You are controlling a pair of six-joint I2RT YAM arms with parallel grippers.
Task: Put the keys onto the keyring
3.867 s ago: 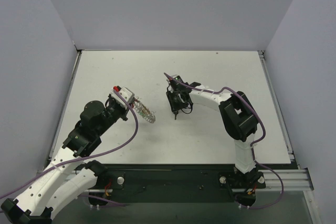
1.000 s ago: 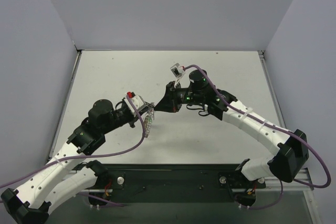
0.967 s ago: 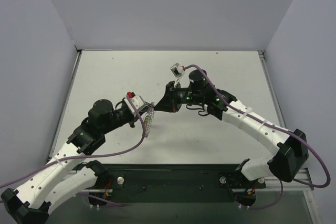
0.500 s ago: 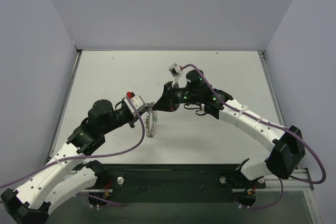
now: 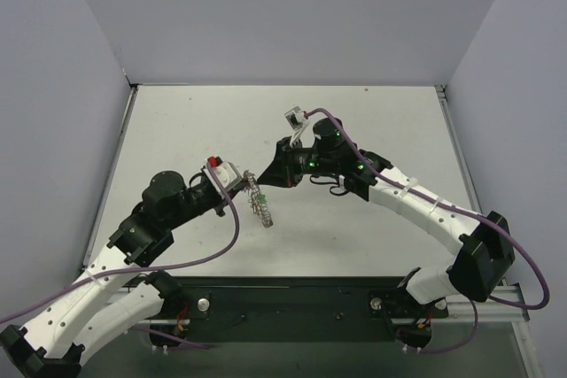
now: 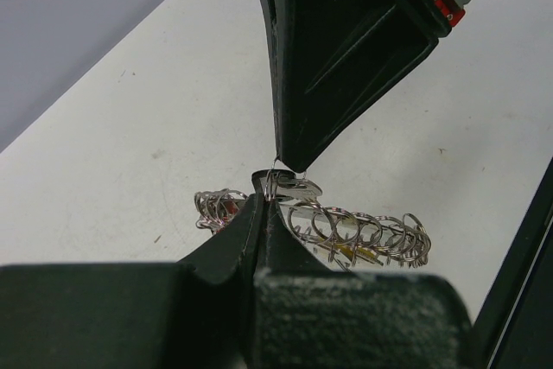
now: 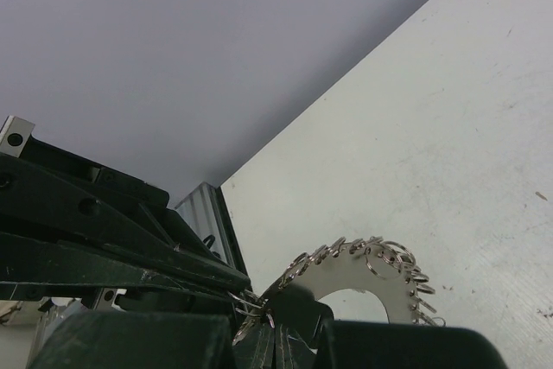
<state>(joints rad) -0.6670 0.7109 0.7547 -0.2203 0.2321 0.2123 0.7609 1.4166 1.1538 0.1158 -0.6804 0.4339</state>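
The keyring [image 5: 261,204] hangs above the table's middle, a silvery ring whose rim is lined with small wire loops [image 6: 363,232]. My left gripper [image 5: 248,180] is shut on its upper rim, the fingertips [image 6: 259,209] pinched together on the metal. My right gripper [image 5: 258,183] comes in from the right and is shut tip to tip against the left one. A small silvery key [image 6: 299,187] sits at its point [image 6: 290,165], touching the ring. Red [image 6: 226,211] and yellow [image 6: 347,254] key heads show among the loops. In the right wrist view the keyring [image 7: 389,270] curves away from my shut right gripper [image 7: 273,334].
The white table [image 5: 372,121] is walled by grey panels on three sides. A metal rail [image 5: 469,174] runs along its right edge. Both arms reach inward from the near edge, and purple cables loop beside them.
The left gripper has drawn back slightly and turned the keyring, which now hangs slanting down to the right. The right gripper has crept left and stays against it.
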